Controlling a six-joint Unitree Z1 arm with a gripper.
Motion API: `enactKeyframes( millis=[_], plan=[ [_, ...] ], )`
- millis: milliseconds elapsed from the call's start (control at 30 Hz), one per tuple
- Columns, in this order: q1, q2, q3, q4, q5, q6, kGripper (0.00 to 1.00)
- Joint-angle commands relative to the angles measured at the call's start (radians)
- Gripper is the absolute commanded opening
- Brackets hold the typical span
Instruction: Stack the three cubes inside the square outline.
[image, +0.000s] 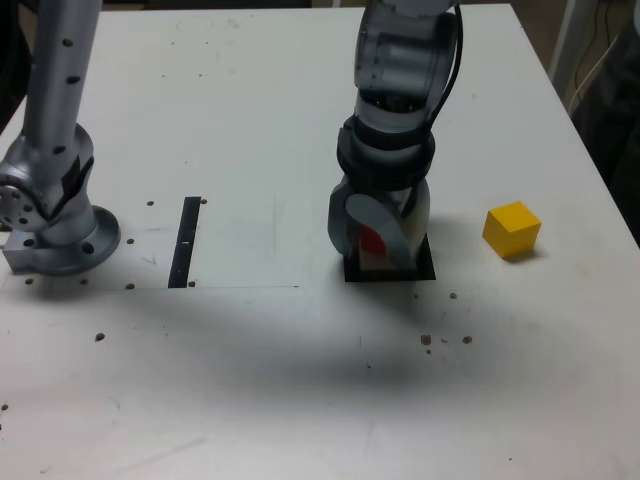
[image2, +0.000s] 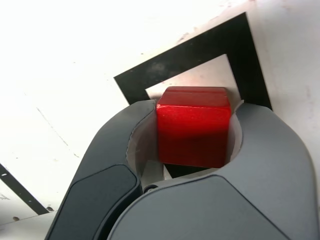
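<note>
The grey two-jawed end effector (image: 381, 240) is closed onto the small matte red cube (image2: 194, 125), one curved jaw pressed against each side of it, so the jaws stand only as far apart as the cube is wide. It points straight down over the thick black square outline with a white centre (image: 425, 266) on the white bench (image: 250, 120). The wrist view shows the red cube over the outline's white centre, though whether it rests on the bench or hangs just above cannot be told.

The exterior view shows only a sliver of red between the jaws, but it adds what the wrist camera lacks: the small matte yellow cube (image: 511, 230) sitting on the bench well apart from the outline, toward the exterior view's right, and the arm's grey base (image: 55, 225) at the exterior view's left. A narrow straight black strip (image: 186, 243) lies between the base and the outline.
</note>
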Motion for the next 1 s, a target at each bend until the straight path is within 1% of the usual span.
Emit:
enactKeyframes(
  millis=[0, 167, 333, 400, 433, 467, 600, 633, 667, 733, 867, 967],
  plan=[
    [-0.005, 0.005, -0.01, -0.001, 0.001, 0.005, 0.21],
    [-0.013, 0.008, -0.021, 0.002, -0.003, 0.017, 0.26],
    [-0.015, 0.01, -0.029, 0.012, -0.019, 0.033, 0.29],
    [-0.015, 0.011, -0.032, 0.012, -0.025, 0.035, 0.32],
    [-0.015, 0.012, -0.033, 0.012, -0.027, 0.036, 0.37],
    [-0.015, 0.012, -0.033, 0.013, -0.03, 0.036, 0.45],
    [-0.015, 0.016, -0.034, 0.021, -0.044, 0.034, 0.84],
    [-0.015, 0.018, -0.034, 0.026, -0.045, 0.031, 0.92],
    [-0.015, 0.019, -0.034, 0.03, -0.043, 0.025, 0.97],
    [-0.015, 0.021, -0.035, 0.041, -0.027, 0.009, 0.99],
    [-0.015, 0.019, -0.035, 0.063, 0.035, -0.032, 0.99],
    [-0.015, 0.011, -0.035, 0.073, 0.067, -0.048, 0.99]
  ],
)
